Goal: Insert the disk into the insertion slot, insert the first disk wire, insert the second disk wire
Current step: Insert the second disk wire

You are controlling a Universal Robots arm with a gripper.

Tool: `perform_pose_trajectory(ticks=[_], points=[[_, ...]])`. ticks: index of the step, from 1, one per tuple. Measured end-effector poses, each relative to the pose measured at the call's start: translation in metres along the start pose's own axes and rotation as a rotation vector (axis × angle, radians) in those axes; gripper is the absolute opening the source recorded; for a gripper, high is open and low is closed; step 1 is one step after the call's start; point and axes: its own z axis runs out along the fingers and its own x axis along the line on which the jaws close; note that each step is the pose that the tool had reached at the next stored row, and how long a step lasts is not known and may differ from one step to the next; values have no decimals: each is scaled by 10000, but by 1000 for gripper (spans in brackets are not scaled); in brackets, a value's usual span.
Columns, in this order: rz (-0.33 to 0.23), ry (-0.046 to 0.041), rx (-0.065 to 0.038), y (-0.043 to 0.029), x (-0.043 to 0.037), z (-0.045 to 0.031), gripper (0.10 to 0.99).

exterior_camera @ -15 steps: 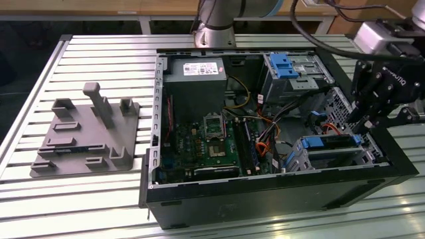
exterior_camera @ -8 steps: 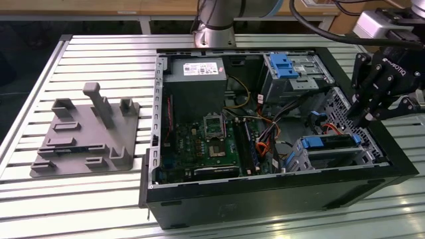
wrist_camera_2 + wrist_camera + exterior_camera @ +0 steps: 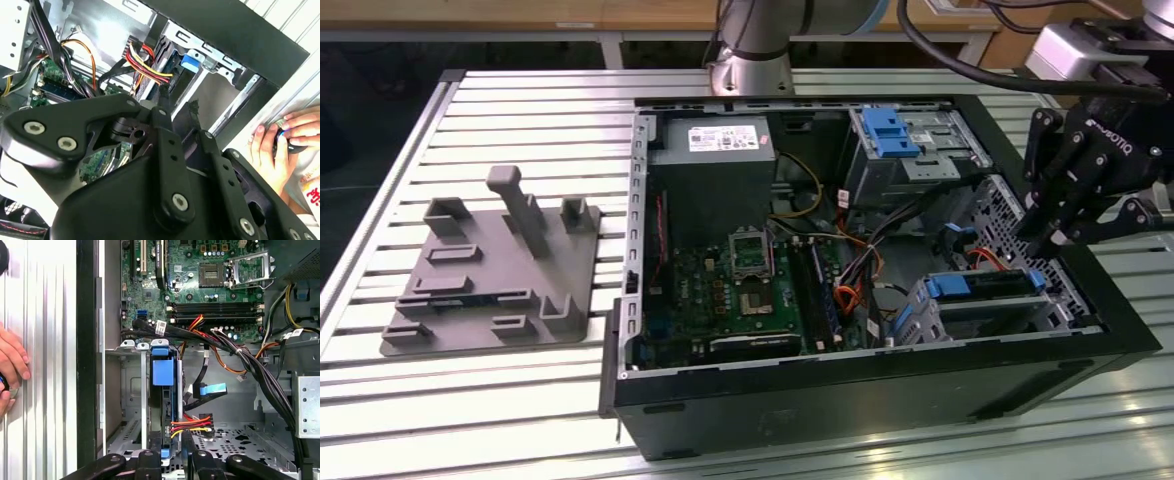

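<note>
The disk (image 3: 987, 285), in its blue caddy, sits inside the insertion slot (image 3: 923, 318), a silver perforated cage at the case's right on the exterior view. In the first wrist view the disk (image 3: 162, 375) stands edge-on in the cage (image 3: 134, 390). A disk wire of red, yellow and black strands (image 3: 192, 424) runs to the disk's rear edge, and my gripper (image 3: 172, 452) is part open near its connector there. The same wire (image 3: 147, 67) runs to the disk in the second wrist view. A flat black wire with a blue tab (image 3: 212, 389) lies loose beside the disk. My gripper (image 3: 1051, 240) hangs over the cage's rear.
The open computer case (image 3: 854, 380) lies on a slatted metal table, with the motherboard (image 3: 747, 290) and a taller grey cage with a blue latch (image 3: 887, 130) inside. A grey fixture plate (image 3: 494, 270) lies on the exterior view's left. A person's hand (image 3: 275, 145) rests just outside the case wall.
</note>
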Motion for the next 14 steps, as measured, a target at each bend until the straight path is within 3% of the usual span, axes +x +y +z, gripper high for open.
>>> perform_pose_trajectory(ticks=[6, 9, 14], points=[[0, 1, 0, 0, -5, -1, 302], [0, -1, 0, -22, -62, -4, 302], [0, -1, 0, -24, -68, -4, 302]])
